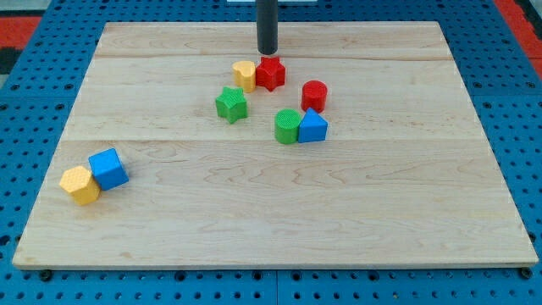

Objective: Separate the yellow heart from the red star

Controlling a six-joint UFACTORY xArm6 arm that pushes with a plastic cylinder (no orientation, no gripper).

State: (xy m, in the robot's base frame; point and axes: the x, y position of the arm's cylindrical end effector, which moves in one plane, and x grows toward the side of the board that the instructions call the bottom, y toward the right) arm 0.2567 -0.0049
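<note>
The yellow heart point(244, 74) lies above the middle of the wooden board, touching the left side of the red star point(271, 74). My tip point(268, 53) comes down from the view's top and ends just above the red star's upper edge, touching it or nearly so, a little to the right of the heart.
A green star point(230, 105) lies below the heart. A red cylinder point(314, 95), a green cylinder point(287, 126) and a blue block point(312, 126) cluster to the lower right. A yellow block point(80, 185) and a blue cube point(108, 169) touch at the lower left. The board point(271, 212) lies on a blue pegboard.
</note>
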